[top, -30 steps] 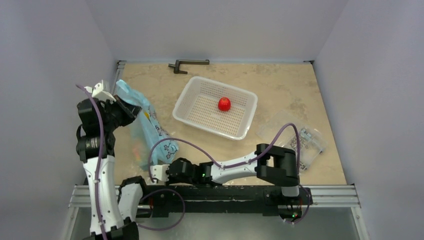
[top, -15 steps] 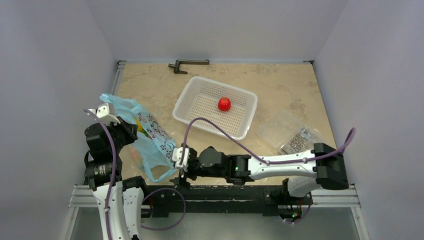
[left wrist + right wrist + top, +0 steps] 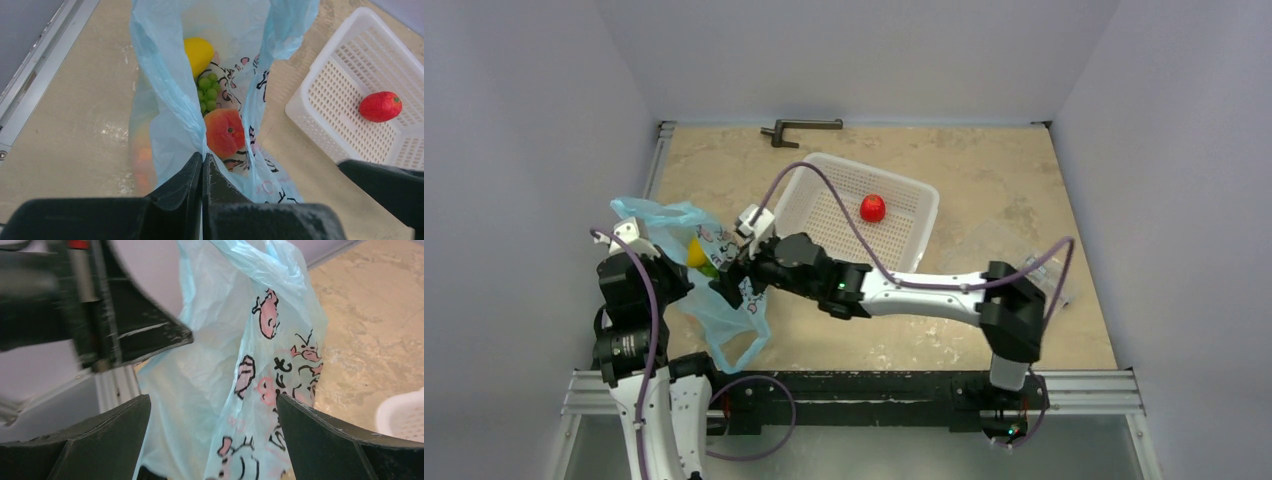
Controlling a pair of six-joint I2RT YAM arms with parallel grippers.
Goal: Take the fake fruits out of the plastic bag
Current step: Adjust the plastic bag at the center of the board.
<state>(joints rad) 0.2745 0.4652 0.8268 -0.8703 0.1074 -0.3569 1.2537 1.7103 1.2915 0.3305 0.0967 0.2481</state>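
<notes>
The light blue plastic bag (image 3: pixel 724 305) with pink cartoon print hangs at the table's left, its mouth open upward. My left gripper (image 3: pixel 679 288) is shut on a fold of the bag's rim (image 3: pixel 172 115), fingertips together (image 3: pixel 202 159). Inside the bag lie fake fruits: a yellow one (image 3: pixel 198 52), a green grape bunch (image 3: pixel 207 92) and a red-orange peach (image 3: pixel 225 132). An orange one (image 3: pixel 142 155) shows dimly through the film. My right gripper (image 3: pixel 739 280) is open against the bag's printed side (image 3: pixel 260 370), with the film between its spread fingers (image 3: pixel 212 399) but not pinched.
A white perforated basket (image 3: pixel 929 215) stands right of the bag with a small red fruit (image 3: pixel 872 208) in it. A clear box of metal parts (image 3: pixel 1029 275) sits at the right, partly behind the right arm. A dark metal handle (image 3: pixel 799 128) lies at the far edge.
The right arm swung from the near edge up to the bag, and its gripper went from shut to open. The left gripper lowered the bag, whose mouth now gapes.
</notes>
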